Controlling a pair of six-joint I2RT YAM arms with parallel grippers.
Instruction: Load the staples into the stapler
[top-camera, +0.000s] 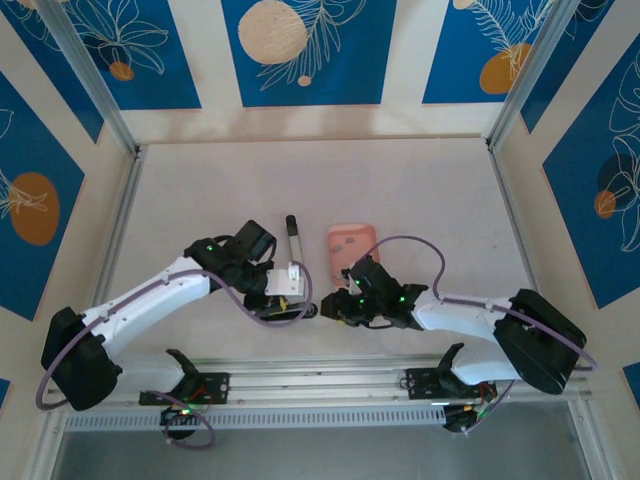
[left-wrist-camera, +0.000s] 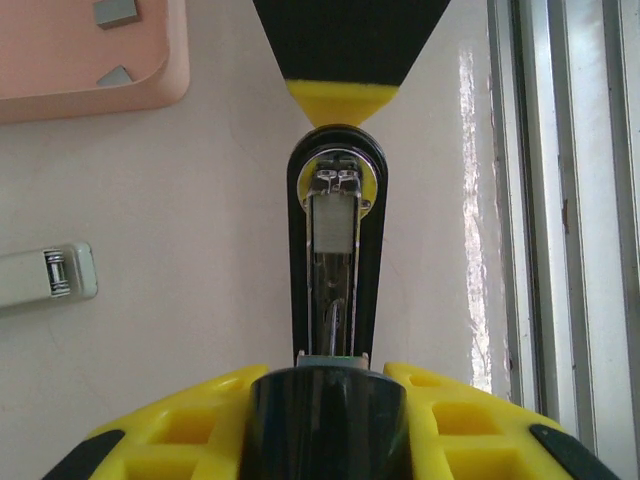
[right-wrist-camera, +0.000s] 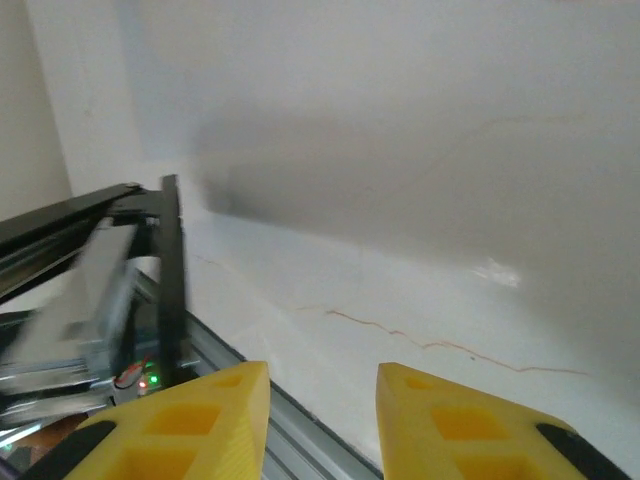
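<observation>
The stapler (left-wrist-camera: 335, 250) is held up over the white table (top-camera: 400, 190), just off the near left corner of the pink tray (left-wrist-camera: 150, 95) and apart from it. Its black body is framing a silver-grey rail that is facing upward. The left gripper (left-wrist-camera: 325, 372) is clamping the end of the stapler farthest from the tray, with the yellow fingers (left-wrist-camera: 180, 430) sitting on either side of it. In the top view this gripper (top-camera: 290, 298) is sitting left of the tray, on its near side. At the stapler's rounded end, the one closer to the tray, a black wedge (left-wrist-camera: 345, 40) with a yellow tip is touching it; whose part this is cannot be told.

The staples (left-wrist-camera: 117, 75) are resting inside the tray as small grey pieces.

Left of the tray, a slim bar (top-camera: 293, 235) is lying on the table, pointing away from the arms. Its pale grey end (left-wrist-camera: 45, 275) is showing in the left wrist view, well clear of the stapler.

The right gripper (right-wrist-camera: 320, 370) is holding its jaws apart with nothing between them, and its view is blurred. From above, it (top-camera: 328, 305) is hovering just nearer than the tray, close beside the left gripper.
</observation>
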